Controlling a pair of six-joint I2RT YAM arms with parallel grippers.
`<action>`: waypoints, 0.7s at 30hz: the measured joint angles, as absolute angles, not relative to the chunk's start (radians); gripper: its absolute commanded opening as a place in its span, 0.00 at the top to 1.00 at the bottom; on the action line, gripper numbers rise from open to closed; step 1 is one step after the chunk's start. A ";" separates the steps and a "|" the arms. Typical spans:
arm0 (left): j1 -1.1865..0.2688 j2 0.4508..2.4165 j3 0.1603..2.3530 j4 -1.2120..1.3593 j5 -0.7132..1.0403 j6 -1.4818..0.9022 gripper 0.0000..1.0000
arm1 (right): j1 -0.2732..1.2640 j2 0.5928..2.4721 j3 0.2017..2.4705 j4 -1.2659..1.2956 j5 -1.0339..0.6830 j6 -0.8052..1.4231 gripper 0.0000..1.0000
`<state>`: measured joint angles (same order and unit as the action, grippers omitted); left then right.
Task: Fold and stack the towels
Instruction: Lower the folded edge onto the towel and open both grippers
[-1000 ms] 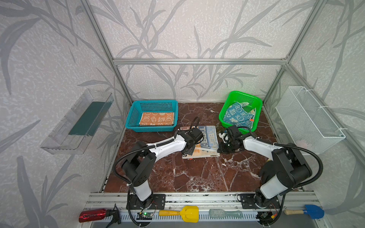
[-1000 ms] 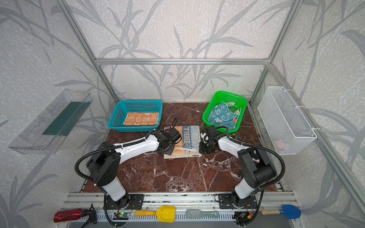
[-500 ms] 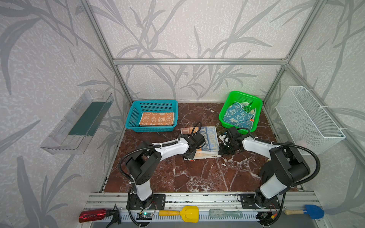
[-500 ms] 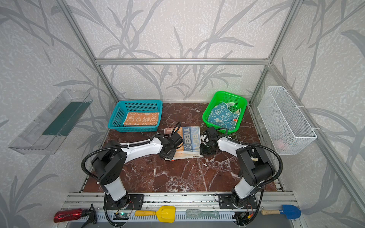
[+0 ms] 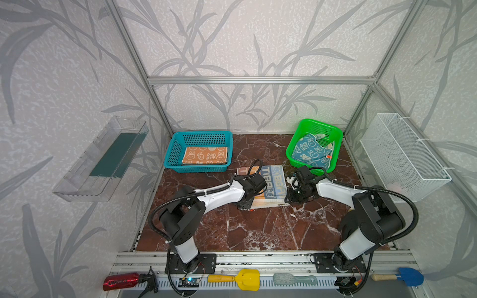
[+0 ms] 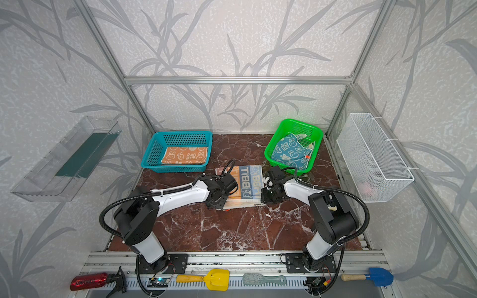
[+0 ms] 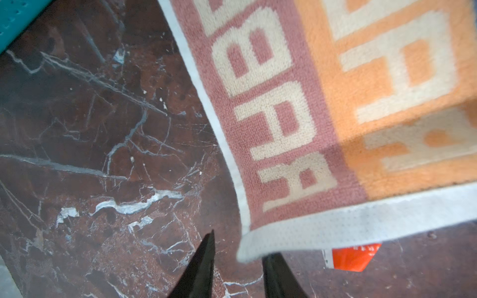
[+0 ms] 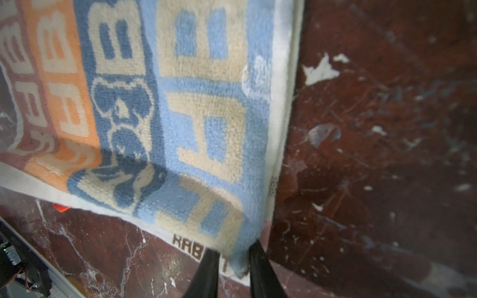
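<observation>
The striped RABBIT towel (image 5: 273, 185) (image 6: 247, 185) lies folded double on the marble floor in both top views. My left gripper (image 5: 245, 205) (image 7: 241, 245) is at its near left corner, open, with the white hem corner (image 7: 247, 251) drooping loose over one finger. At the near right corner my right gripper (image 5: 290, 198) (image 8: 233, 249) stands open a little, and the blue upper-layer corner (image 8: 240, 260) rests between its fingers. The orange bunny towel (image 5: 205, 155) lies folded in the teal basket (image 5: 201, 133). A teal-blue bunny towel (image 5: 311, 152) sits crumpled in the green basket (image 5: 320, 125).
A white wire basket (image 5: 402, 154) hangs on the right wall and a clear shelf (image 5: 103, 160) on the left wall. Along the front rail lie a red bottle (image 5: 121, 282), a yellow scoop (image 5: 242, 278), a brush (image 5: 294, 280) and a blue shovel (image 5: 410, 276). An orange tag (image 7: 351, 256) pokes out from under the towel.
Both grippers have moved only a little, and the striped towel lies folded double as before. Their jaws, shut on the corners a second ago, have parted.
</observation>
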<state>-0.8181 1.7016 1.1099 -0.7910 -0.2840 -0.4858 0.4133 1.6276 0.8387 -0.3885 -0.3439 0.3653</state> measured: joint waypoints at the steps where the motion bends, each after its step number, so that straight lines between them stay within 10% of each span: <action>1: -0.818 1.690 1.110 -0.793 -0.284 -0.488 0.58 | 0.414 1.623 0.839 -0.395 -0.340 0.366 0.71; 9: -0.826 1.573 1.110 -0.799 -0.299 -0.501 0.41 | 0.416 1.562 0.839 -0.447 -0.325 0.364 0.52; 15: -0.826 1.467 1.100 -0.701 -0.290 -0.524 0.01 | 0.417 1.441 0.838 -0.459 -0.332 0.373 0.25; 21: -0.817 1.438 1.060 -0.514 -0.256 -0.591 0.01 | 0.412 1.388 0.809 -0.350 -0.446 0.443 0.10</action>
